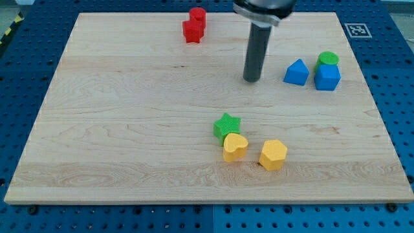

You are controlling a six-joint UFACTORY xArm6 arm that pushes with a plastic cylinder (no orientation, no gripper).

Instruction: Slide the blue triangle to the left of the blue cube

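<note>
Blocks lie scattered over a pale wooden board (129, 129) that rests on a blue perforated table (394, 97); none sits inside any container. At the view's right, the blue triangle (296, 72) stands just to the left of the blue cube (327, 77), with a narrow gap between them, and a green cylinder (328, 59) touches the cube's far side. Near the view's top are two red blocks (194, 26) pressed together, their shapes hard to tell. Below centre, a green star (226, 125) touches a yellow heart (235, 147), and a yellow hexagon-like block (273, 155) sits just to their right.

My tip (251, 80) rests on the board to the left of the blue triangle, near it but apart, touching no block. It is a plain rod with nothing to spread or pinch, and it holds nothing. The rod stands upright, hanging from a dark mount at the view's top edge.
</note>
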